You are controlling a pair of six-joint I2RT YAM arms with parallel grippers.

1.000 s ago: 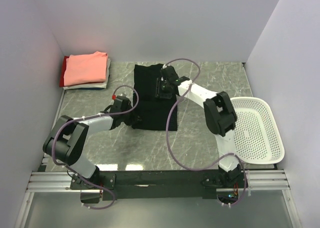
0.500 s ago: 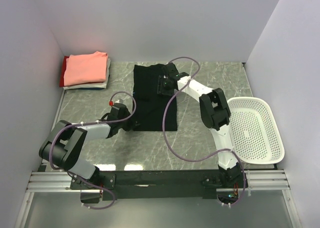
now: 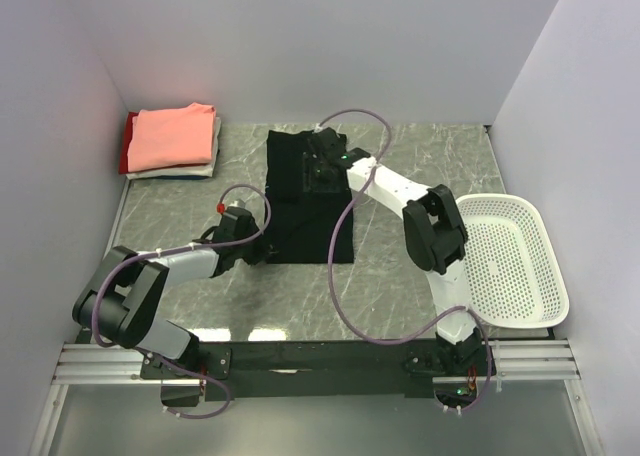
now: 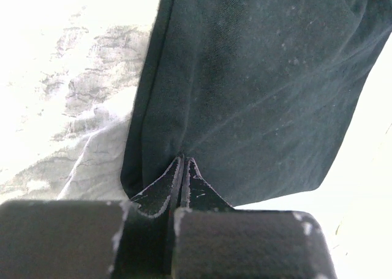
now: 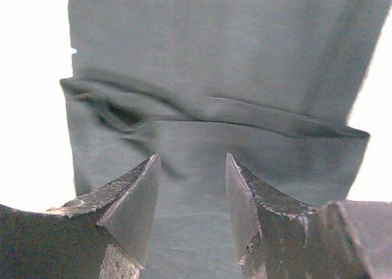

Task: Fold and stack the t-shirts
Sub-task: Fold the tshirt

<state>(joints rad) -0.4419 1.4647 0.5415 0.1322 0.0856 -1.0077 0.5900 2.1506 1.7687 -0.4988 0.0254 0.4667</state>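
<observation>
The black t-shirt (image 3: 296,211) lies mid-desk (image 3: 180,201), limp and light (it will sag wherever unsupported). The left hand (image 4: 182,164) pinches its near hem shut. The right hand (image 5: 191,169) hovers with jaws parted over a raised crease, a fair grip point.

The spread t-shirt (image 3: 305,211) lies at the middle of the surface (image 3: 420,166). The stack of folded t-shirts (image 3: 172,141) sits in the far left corner. The basket (image 3: 515,261) rests at the right edge, nearer.
</observation>
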